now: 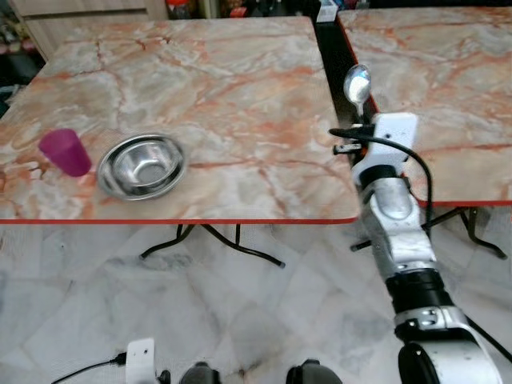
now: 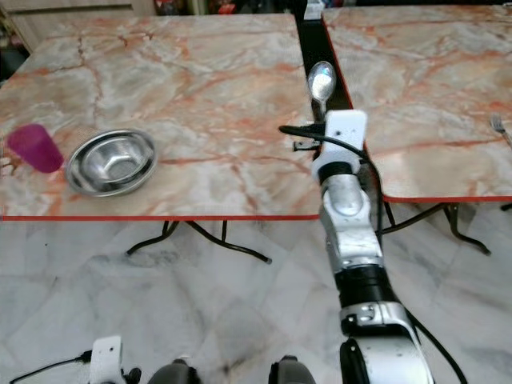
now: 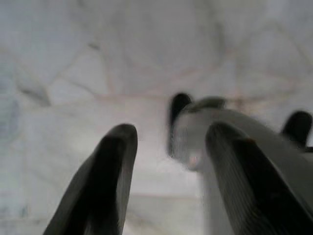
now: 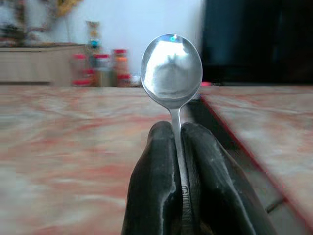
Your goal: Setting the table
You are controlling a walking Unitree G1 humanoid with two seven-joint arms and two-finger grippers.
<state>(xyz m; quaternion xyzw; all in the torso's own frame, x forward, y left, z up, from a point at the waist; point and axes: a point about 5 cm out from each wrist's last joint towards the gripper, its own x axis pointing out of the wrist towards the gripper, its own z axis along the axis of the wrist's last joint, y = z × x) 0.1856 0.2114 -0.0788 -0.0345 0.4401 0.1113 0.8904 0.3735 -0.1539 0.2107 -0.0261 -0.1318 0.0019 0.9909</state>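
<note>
A steel spoon (image 1: 357, 82) sticks out past my right gripper (image 4: 176, 132), which is shut on its handle; the bowl of the spoon (image 4: 171, 67) faces the wrist camera. The right arm reaches over the right edge of the near marble table (image 1: 240, 96), by the gap to a second table. A steel bowl (image 1: 142, 166) sits near the table's front left, with a purple cup (image 1: 66, 152) just left of it. My left gripper (image 3: 166, 142) hangs low over the floor, its fingers (image 3: 115, 166) apart with nothing between them.
A second marble table (image 2: 424, 72) stands to the right across a dark gap, with a fork (image 2: 499, 126) near its right edge. Black folding legs (image 1: 216, 240) show under the tables. Grey marble floor lies in front. Shelves with jars stand at the back.
</note>
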